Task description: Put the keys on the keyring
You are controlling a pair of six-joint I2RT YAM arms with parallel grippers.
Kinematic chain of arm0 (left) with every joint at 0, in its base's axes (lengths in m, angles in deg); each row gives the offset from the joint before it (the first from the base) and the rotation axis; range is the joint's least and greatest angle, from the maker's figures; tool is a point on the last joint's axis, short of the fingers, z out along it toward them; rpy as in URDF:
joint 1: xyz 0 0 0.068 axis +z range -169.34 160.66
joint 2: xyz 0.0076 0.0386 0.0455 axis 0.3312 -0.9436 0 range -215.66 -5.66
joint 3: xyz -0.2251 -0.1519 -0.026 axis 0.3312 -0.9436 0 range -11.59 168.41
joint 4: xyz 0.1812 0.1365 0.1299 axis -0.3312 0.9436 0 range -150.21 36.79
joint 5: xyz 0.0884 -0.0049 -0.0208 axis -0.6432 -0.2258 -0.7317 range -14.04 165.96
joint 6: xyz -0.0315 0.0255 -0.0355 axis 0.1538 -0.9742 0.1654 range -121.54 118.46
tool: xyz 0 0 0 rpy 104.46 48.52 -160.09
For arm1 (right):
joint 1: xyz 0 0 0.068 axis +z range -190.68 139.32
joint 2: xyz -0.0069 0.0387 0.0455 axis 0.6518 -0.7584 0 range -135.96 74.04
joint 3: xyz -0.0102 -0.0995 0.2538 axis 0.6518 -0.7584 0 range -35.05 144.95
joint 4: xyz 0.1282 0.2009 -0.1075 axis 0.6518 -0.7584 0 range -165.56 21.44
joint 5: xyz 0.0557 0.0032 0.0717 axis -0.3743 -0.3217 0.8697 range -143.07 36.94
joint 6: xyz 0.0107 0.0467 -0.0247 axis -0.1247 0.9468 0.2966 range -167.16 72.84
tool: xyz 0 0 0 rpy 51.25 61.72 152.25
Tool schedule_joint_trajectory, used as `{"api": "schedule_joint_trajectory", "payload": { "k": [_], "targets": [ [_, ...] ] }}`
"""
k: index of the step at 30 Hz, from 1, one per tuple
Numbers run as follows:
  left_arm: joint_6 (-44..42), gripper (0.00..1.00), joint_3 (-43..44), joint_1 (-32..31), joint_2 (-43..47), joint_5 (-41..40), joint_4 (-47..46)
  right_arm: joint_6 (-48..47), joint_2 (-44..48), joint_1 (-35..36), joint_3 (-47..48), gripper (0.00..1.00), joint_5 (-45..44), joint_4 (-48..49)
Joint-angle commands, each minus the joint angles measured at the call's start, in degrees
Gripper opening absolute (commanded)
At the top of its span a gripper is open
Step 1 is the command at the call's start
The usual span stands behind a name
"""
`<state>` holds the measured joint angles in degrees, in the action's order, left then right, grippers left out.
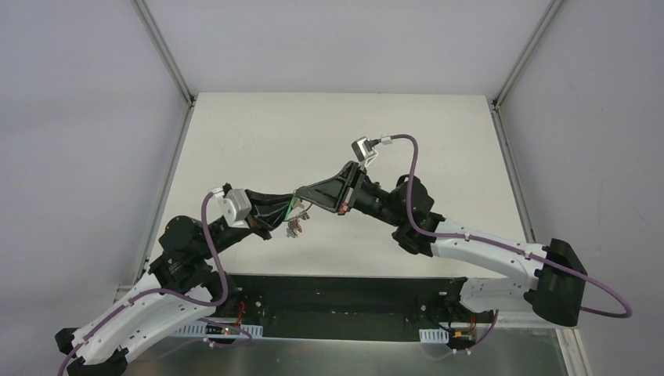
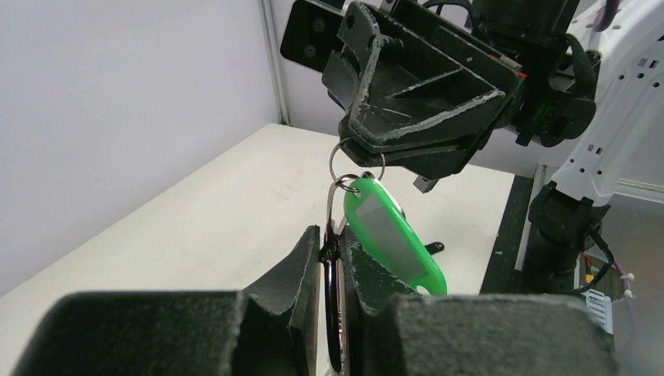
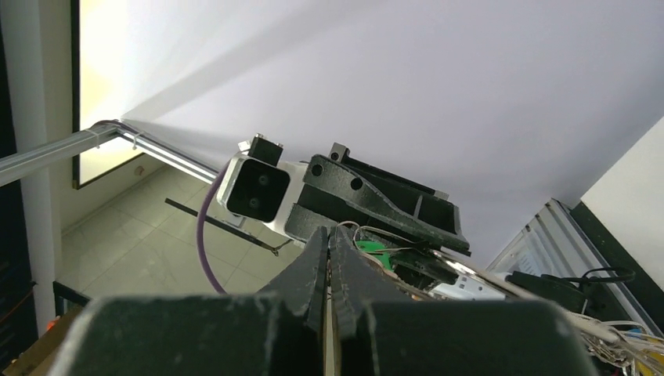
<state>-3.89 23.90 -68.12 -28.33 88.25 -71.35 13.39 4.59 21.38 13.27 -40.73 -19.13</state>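
A white table point(image 1: 235, 141) stands between pale grey walls point(image 1: 78, 117).

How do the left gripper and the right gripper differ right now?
The left gripper pinches a thin dark piece beside the green tag; the right gripper nips the small metal ring above that tag. In the top view the left gripper comes in from the left, the right gripper from the right. Both are shut.

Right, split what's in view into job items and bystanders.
Job: keyring, green tag, dark piece pinched in left gripper, dangling keys, right gripper holding the keyring.
Just there: table, purple cable.
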Motion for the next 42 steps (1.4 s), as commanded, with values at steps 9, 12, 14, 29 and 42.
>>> {"api": "schedule_joint_trajectory", "payload": {
  "k": [9,12,14,29,42],
  "targets": [
    [-0.25,0.17,1.94,-0.28,-2.07,-2.52,5.86,-3.47,7.23,0.08,2.03,0.00,0.50,1.20],
    [-0.30,0.02,2.21,-0.27,-2.27,-2.62,5.79,-3.57,7.90,0.14,1.29,0.00,0.50,0.99],
    [0.02,0.00,2.39,-0.32,-2.55,-2.27,5.51,-3.55,8.53,0.08,0.47,0.00,0.26,0.85],
    [0.69,0.00,3.23,-0.26,-2.80,-5.79,5.34,-4.75,17.60,0.15,-8.98,0.00,3.56,-4.92],
    [-1.26,0.00,5.43,-0.27,-3.89,-7.02,8.93,-11.39,39.39,0.03,-20.70,0.53,-9.89,-30.88]
  ]
}}
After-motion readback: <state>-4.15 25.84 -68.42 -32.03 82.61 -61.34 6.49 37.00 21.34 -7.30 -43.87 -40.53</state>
